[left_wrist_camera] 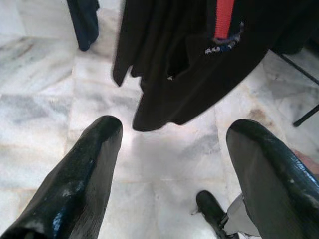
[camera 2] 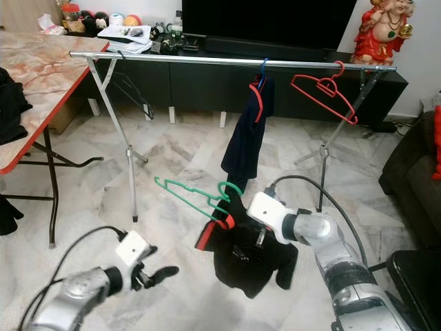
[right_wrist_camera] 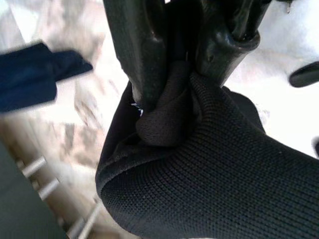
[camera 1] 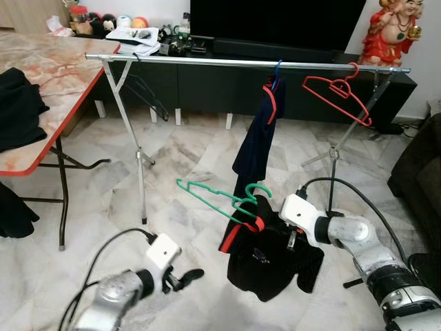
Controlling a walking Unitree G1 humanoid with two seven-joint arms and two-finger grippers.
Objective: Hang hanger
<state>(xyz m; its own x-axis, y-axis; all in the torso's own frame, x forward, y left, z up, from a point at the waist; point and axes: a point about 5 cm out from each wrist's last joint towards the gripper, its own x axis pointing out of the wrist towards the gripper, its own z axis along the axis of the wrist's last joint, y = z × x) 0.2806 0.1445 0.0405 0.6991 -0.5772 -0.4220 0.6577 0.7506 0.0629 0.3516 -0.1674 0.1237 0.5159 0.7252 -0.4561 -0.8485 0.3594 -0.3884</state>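
A silver clothes rail [camera 1: 207, 61] spans the room ahead. On it hang a bare red hanger [camera 1: 337, 93] and a navy garment [camera 1: 256, 141] on its own hanger. Below the rail, low over the floor, my right gripper [right_wrist_camera: 182, 84] is shut on the fabric of a black garment [camera 1: 272, 261] with a red stripe. A green hanger [camera 1: 210, 194] is tangled at that garment's top and sticks out to the left. My left gripper [left_wrist_camera: 174, 127] is open low at the left, its fingers [camera 1: 185, 278] pointing toward the black garment [left_wrist_camera: 199, 59].
A marble-topped table with a red edge [camera 1: 48, 76] stands at the left, dark cloth [camera 1: 17, 103] on it. The rail's legs [camera 1: 140, 165] reach the floor. A black TV cabinet [camera 1: 207, 86], a red statue [camera 1: 389, 31] and a dark sofa [camera 1: 420, 172] border the space.
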